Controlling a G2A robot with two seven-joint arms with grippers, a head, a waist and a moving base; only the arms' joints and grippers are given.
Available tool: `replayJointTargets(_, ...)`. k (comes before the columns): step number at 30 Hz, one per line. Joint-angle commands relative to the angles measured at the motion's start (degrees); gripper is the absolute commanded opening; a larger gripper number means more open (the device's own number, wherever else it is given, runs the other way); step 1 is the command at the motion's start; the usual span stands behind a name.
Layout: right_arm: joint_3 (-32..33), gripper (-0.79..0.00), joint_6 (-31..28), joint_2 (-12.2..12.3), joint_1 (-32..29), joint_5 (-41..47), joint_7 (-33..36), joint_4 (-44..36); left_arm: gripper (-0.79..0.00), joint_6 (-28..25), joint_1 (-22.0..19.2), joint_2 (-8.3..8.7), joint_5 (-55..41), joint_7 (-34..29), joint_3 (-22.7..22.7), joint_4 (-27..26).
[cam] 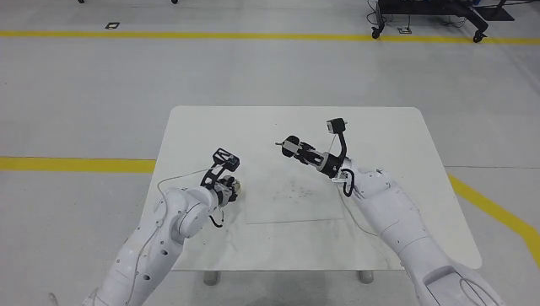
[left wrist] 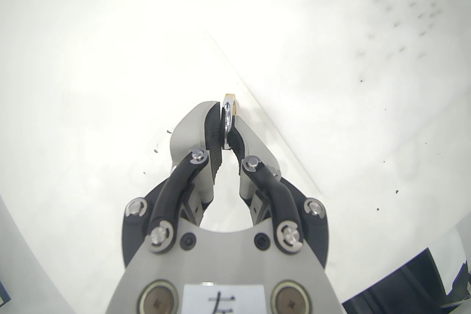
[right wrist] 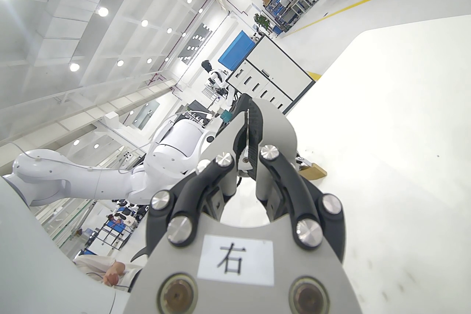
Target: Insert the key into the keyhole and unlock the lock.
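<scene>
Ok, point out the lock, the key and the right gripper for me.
right gripper [right wrist: 248,113], right wrist view, midway between its fingertips.
key [cam: 279,145], top view, the thin tip sticking out past the right gripper.
lock [left wrist: 227,127], left wrist view, on its silver shackle.

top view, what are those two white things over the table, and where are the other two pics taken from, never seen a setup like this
Those are a robot's two arms, each ending in a gripper, a two-fingered clamp. The top view looks down from a camera on the robot at a white table, where a thin pale sheet lies. The other two pictures come from a camera on each wrist. The left gripper is shut on a small brass padlock. The right gripper pinches a thin metal piece, apparently the key.
</scene>
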Motion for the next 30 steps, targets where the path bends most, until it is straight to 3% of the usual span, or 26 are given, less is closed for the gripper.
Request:
replayJointTargets(1, 0.0, -0.785, 0.0, 0.0, 0.0, 0.0, 0.0, 0.0, -0.563, 0.0, -0.1, -0.03, 0.0, -0.2, -0.1, 0.0)
replayJointTargets(12, 0.0, -0.785, 0.0, 0.0, 0.0, 0.0, 0.0, 0.0, -0.646, 0.1, -0.8, -0.53, 0.0, 0.2, 0.6, 0.9)
replayJointTargets(14, 0.0, -0.785, 0.0, 0.0, 0.0, 0.0, 0.0, 0.0, -0.785, 0.2, -1.1, -0.67, 0.2, 0.3, 0.9, 1.3)
replayJointTargets(25, 0.0, -0.785, 0.0, 0.0, 0.0, 0.0, 0.0, 0.0, -0.785, 1.8, -1.8, -0.98, 3.4, 1.0, 1.0, 2.9)
replayJointTargets(30, 0.0, -0.785, 0.0, 0.0, 0.0, 0.0, 0.0, 0.0, -0.785, 2.1, -1.9, -1.14, 0.1, 3.1, -0.8, 3.6)
